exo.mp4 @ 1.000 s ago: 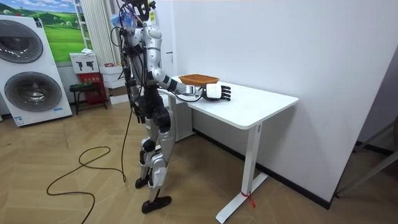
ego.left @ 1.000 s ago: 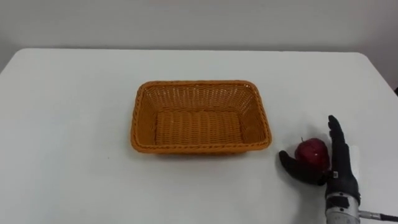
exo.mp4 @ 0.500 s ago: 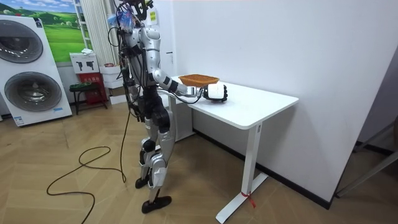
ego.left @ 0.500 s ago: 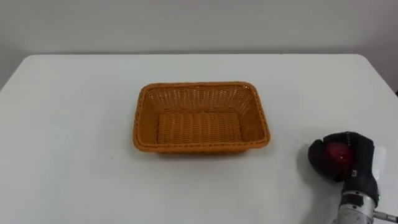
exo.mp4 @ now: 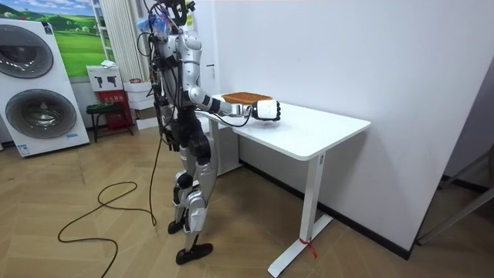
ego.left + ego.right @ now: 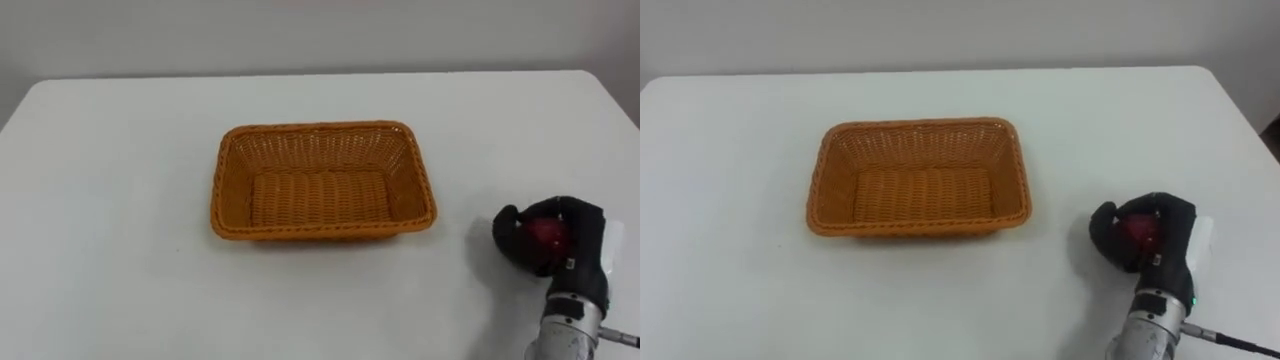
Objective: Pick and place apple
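A dark red apple (image 6: 543, 236) (image 6: 1137, 236) sits inside my right hand (image 6: 565, 243) (image 6: 1160, 238), whose black fingers and thumb are curled round it. The hand is at the table's right front, to the right of an empty orange wicker basket (image 6: 225, 180) (image 6: 822, 180) in the middle of the white table (image 6: 110, 260). In the room view I stand at the table's end, with my right hand (image 5: 267, 110) held over the table beside the basket (image 5: 245, 97).
The table's right edge (image 6: 625, 110) runs close to my right hand. In the room view a washing machine (image 5: 35, 85) and a small stool (image 5: 104, 116) stand behind me, and a white wall backs the table.
My right hand's straight fingers have curled shut round the apple, which stood on the table beside the open hand a second ago. The hand has lifted slightly with it.
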